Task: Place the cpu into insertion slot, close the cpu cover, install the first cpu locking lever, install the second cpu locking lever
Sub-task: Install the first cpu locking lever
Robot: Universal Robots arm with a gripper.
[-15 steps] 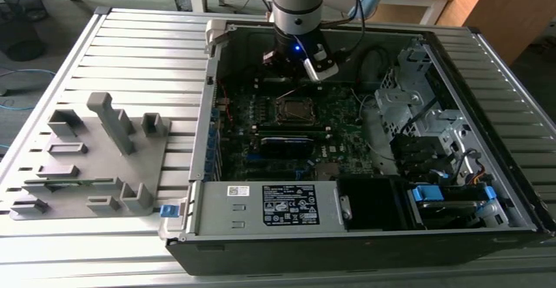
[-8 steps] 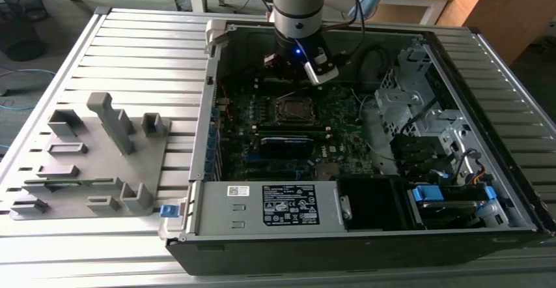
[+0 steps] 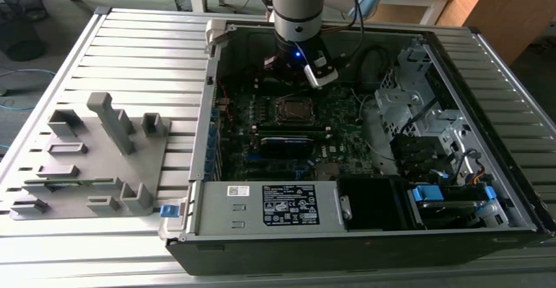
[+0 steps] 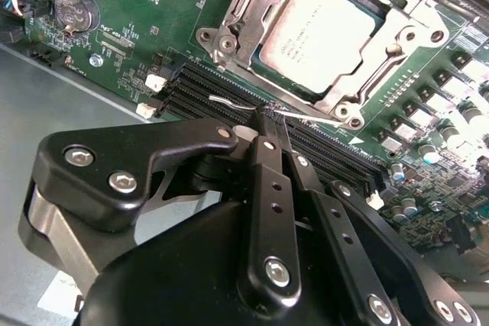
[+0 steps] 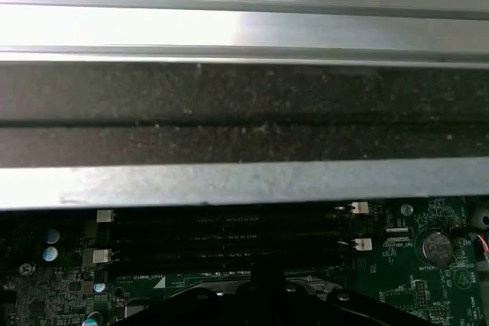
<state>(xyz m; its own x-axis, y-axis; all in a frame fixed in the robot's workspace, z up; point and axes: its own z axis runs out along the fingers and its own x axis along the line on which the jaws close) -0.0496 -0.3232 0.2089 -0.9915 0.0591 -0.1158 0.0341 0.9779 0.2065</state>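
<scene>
1. Gripper [image 4: 269, 116]: I saw the 2 black fingers drawn narrow, tips almost together. They met at a thin silver wire lever [image 4: 229, 101]. I could not tell whether the wire was pinched or only touched.
2. Cpu [image 4: 317, 32]: it lay flat in the insertion slot [image 3: 280, 109], silver-grey top up, near the fingertips and just past the memory slots [image 4: 206, 93].
3. Cpu cover [image 4: 401, 36]: the silvery frame lay down over the chip's edges, with the chip's top showing through its window.
4. In the exterior view the gripper [image 3: 311, 79] hung inside the computer case [image 3: 202, 171], just above the slot.
5. Room: bare green board lay round the slot. The metal drive cages [image 3: 417, 99] bounded it on the exterior view's right, and the power supply box [image 3: 269, 206] sat at the near edge.
6. The coin battery [image 4: 70, 9] sat well apart from the fingers.
7. A grey fixture tray [image 3: 87, 151] stood outside the case on the slatted table [image 3: 130, 47].
</scene>
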